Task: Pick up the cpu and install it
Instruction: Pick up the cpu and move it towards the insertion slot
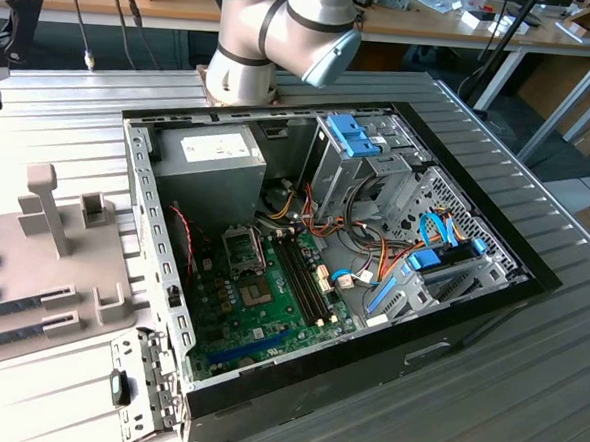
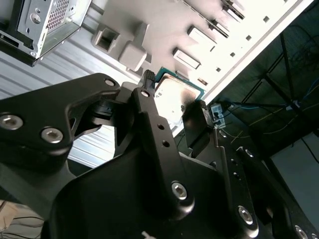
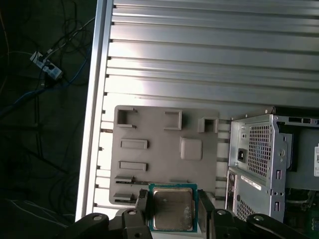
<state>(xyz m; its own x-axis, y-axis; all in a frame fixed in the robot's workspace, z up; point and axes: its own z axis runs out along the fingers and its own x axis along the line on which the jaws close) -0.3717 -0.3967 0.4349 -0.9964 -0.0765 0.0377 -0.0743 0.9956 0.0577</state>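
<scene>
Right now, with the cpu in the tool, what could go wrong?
The tool grips the cpu by its thin edges alone, above the grey fixture tray; it may slip or tilt. The socket frame sits close among cables in the case, so a snag seems possible.

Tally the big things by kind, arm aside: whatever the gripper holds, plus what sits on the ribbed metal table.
cpu, held in the gripper: 1
grey holder tray: 1
computer case, open: 1
Total: 3
</scene>
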